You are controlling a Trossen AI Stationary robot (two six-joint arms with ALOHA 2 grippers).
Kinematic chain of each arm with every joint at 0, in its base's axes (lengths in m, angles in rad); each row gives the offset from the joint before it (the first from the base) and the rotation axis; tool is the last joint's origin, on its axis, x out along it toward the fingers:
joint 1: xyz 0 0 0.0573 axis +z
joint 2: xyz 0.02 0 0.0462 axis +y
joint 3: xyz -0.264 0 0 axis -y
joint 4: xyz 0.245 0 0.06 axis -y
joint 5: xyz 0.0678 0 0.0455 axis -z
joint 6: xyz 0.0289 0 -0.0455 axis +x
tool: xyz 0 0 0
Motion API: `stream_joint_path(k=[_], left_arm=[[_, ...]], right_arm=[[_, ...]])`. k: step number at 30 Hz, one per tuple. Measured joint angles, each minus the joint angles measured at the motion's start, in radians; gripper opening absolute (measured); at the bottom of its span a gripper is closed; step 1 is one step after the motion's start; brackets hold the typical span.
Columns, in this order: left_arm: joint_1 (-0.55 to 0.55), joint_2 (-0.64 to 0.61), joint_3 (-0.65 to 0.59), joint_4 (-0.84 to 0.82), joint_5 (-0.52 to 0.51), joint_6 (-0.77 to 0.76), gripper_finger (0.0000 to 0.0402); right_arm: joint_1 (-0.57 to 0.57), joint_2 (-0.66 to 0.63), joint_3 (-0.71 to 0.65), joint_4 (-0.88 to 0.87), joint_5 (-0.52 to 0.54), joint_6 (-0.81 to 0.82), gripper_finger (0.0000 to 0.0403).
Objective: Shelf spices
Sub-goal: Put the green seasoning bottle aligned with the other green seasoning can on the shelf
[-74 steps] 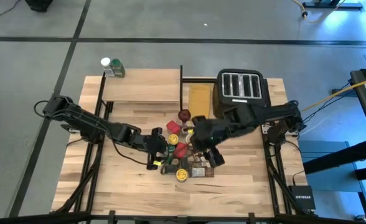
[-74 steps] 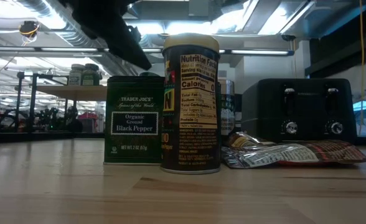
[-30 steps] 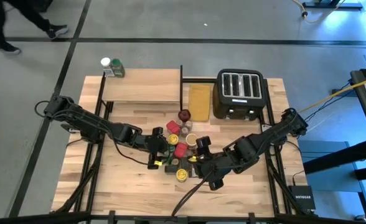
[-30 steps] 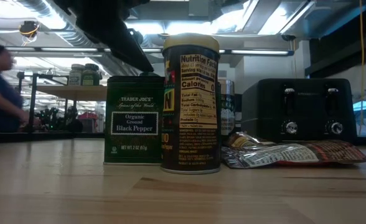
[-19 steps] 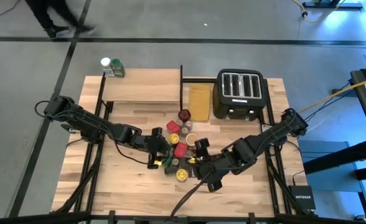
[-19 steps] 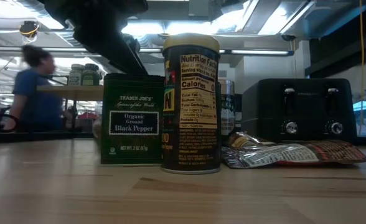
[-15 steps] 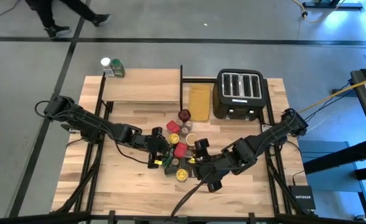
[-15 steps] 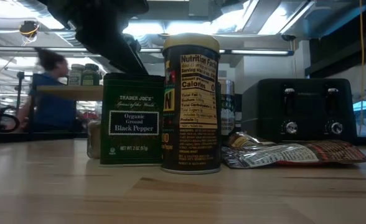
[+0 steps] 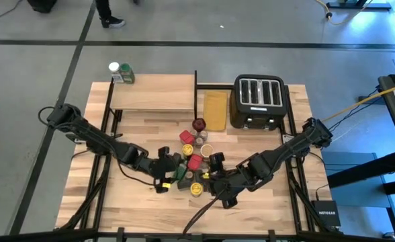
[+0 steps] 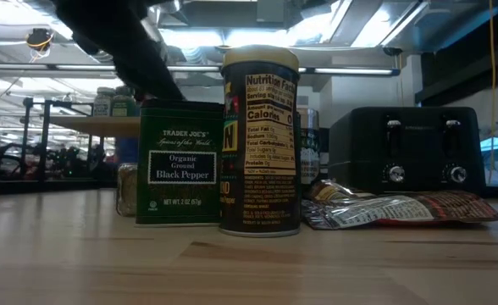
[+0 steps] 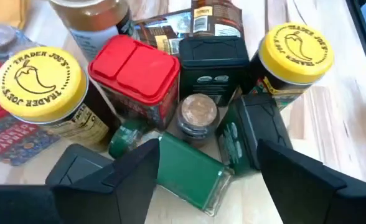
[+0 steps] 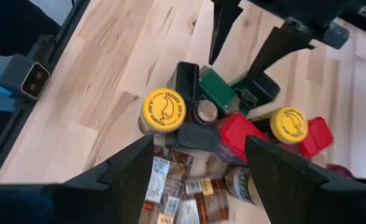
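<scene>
my left hand hangs wide open over a green-capped jar lying on its side at the near edge of the spice pile, fingers either side but not touching. i'd come straight down and close across its narrow faces, keeping clear of the small brown-capped jar and the dark tin just beside it. my right hand, also open and empty, hovers over the pile's other side. the shelf sits well apart at the worktop's far side, two jars on its corner. a black toaster stands opposite; someone's legs cross the concrete floor beyond.
</scene>
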Motion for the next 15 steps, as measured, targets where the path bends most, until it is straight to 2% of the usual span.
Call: stream_joint_path(k=[6,11,15], left_arm=[[-0.066,0.0,-0.039,0.001,-0.069,-0.124,0.0263],[-0.084,0.0,-0.133,0.044,-0.163,-0.246,0.0263],[-0.084,0.0,-0.185,0.124,-0.192,-0.279,0.0263]], right_arm=[[0.029,0.001,-0.137,0.149,0.031,0.006,0.0259],[0.06,0.001,-0.231,0.239,0.146,0.04,0.0259],[0.081,0.0,-0.311,0.315,0.237,0.082,0.0259]])
